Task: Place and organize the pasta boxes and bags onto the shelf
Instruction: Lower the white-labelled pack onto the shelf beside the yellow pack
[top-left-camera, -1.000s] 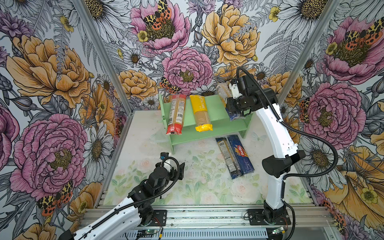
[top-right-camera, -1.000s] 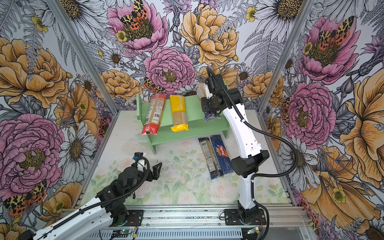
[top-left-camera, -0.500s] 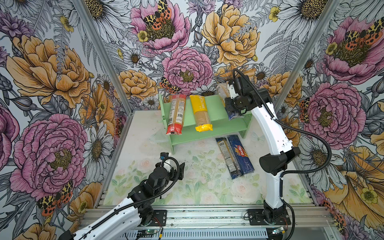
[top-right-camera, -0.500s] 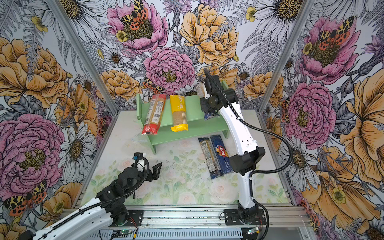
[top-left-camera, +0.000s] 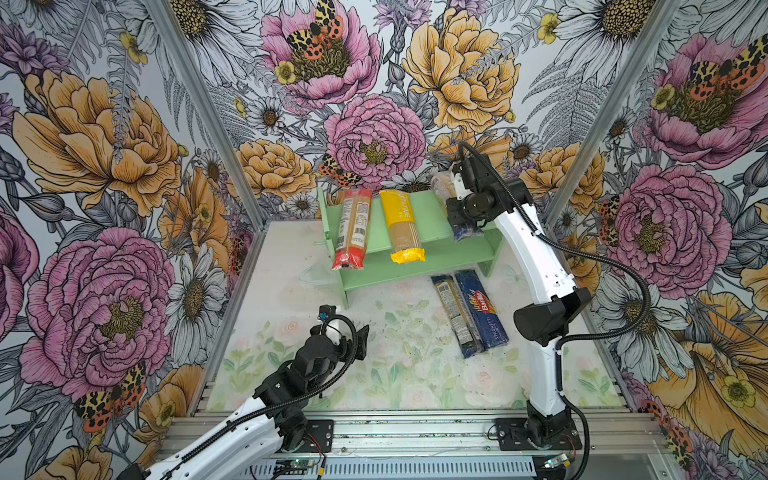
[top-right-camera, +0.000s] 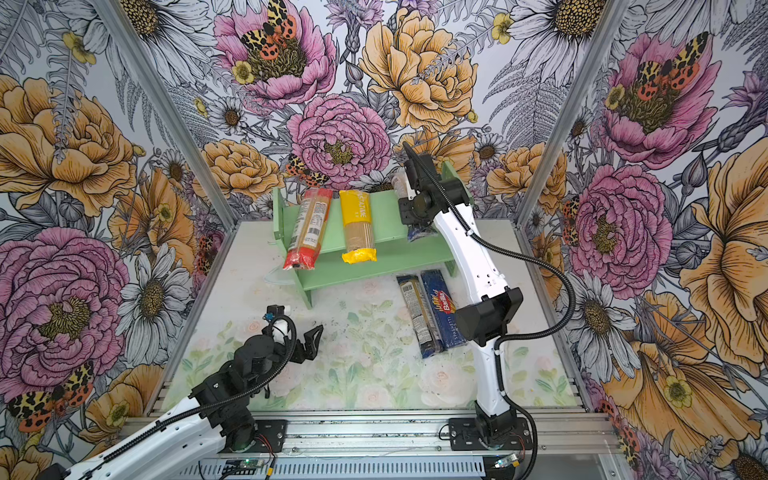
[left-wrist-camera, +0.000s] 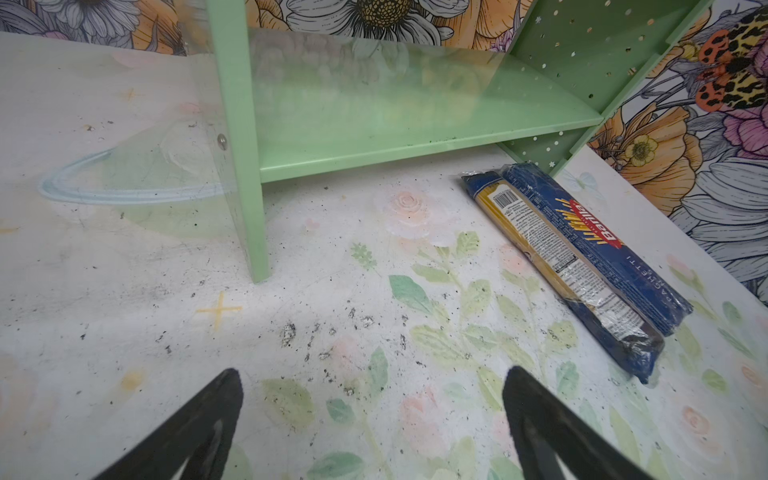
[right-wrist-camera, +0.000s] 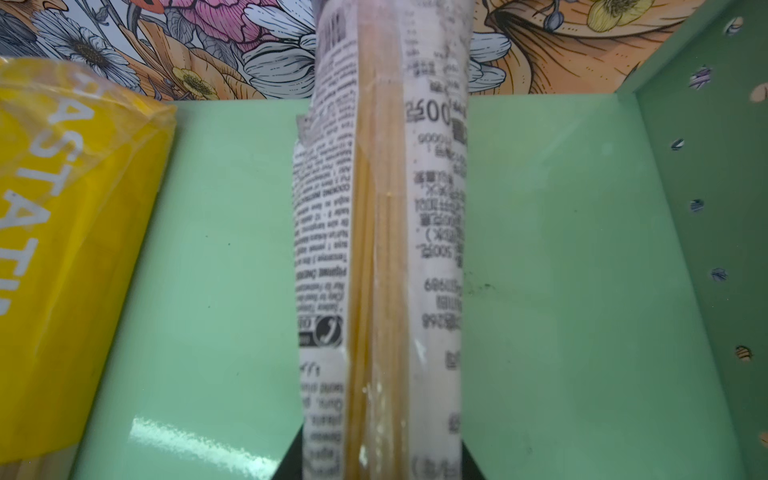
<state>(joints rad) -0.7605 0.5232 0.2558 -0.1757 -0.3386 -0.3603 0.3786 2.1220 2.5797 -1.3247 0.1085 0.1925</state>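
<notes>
**Almost Shelved: Third Spaghetti Pack Hangs Over the Top Tier**

The right tool (top-left-camera: 460, 214) is clenched on a blue-ended clear bag (right-wrist-camera: 382, 249). It holds the bag over the top tier of the mint-green shelf (top-left-camera: 432, 224), between the yellow bag (top-left-camera: 401, 226) and the drilled side panel (right-wrist-camera: 706, 208). Whether the bag rests on the board cannot be told. The left tool (left-wrist-camera: 370, 407) hangs released and empty above the surface (left-wrist-camera: 332, 316), well apart from any pack.

The likeliest trouble is at the front edge. The red-ended bag (top-left-camera: 352, 226) and the yellow bag both jut past it, and the held bag's dark end does too. A release too far forward, or a knock from the arm as it backs out, could tip a pack onto the surface. A sideways drift could also shove the yellow bag.

The count is five packs. Two lie on the top tier and one is in the grip. Two more lie on the surface, a second blue-ended bag (top-left-camera: 455, 316) touching the Barilla box (top-left-camera: 482, 309). There is one shelf with two tiers, the lower one bare.
</notes>
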